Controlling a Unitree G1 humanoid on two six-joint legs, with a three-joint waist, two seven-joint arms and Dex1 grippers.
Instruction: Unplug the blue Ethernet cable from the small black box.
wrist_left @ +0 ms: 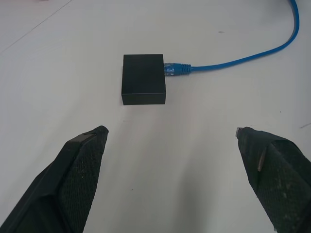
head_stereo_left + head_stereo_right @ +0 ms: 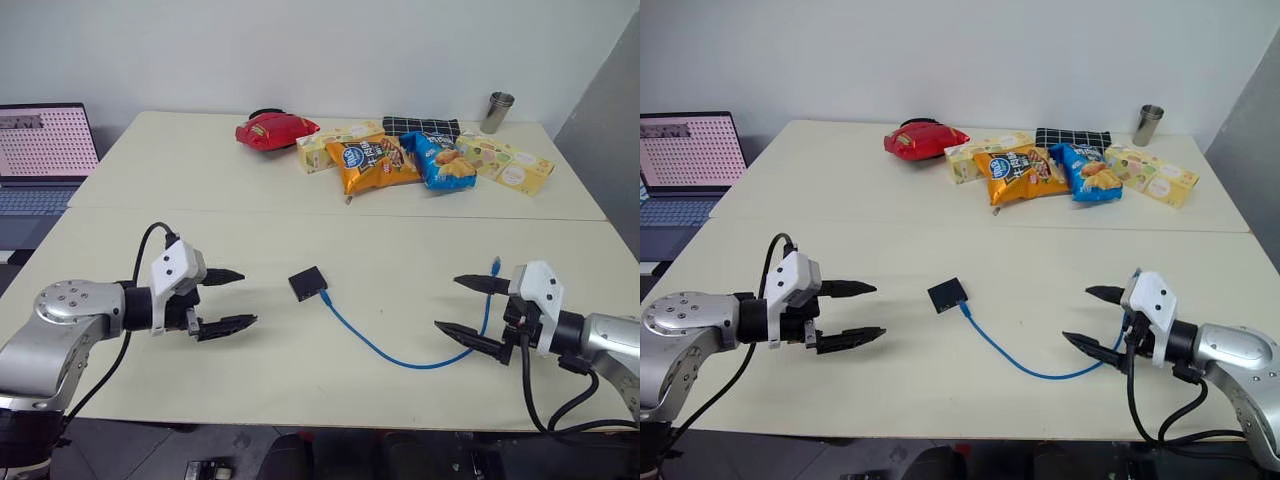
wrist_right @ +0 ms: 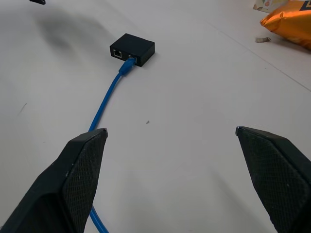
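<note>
The small black box [image 2: 308, 283] lies flat on the cream table, midway between my two arms. The blue Ethernet cable [image 2: 385, 350] is plugged into the box's side and curves across the table to the right, its free end [image 2: 495, 265] lying by my right gripper. In the left wrist view the plug [image 1: 176, 69] sits in the box [image 1: 144, 78]. My left gripper [image 2: 228, 298] hangs open to the left of the box, apart from it. Above the right part of the cable, my right gripper [image 2: 462, 309] stands open and holds nothing.
Snack bags [image 2: 378, 163], a red pouch [image 2: 274, 130], a checkered pouch [image 2: 420, 126], yellow boxes [image 2: 510, 163] and a metal cup [image 2: 497, 112] line the table's far side. A laptop [image 2: 42, 160] stands at the far left. A seam [image 2: 300, 213] crosses the table.
</note>
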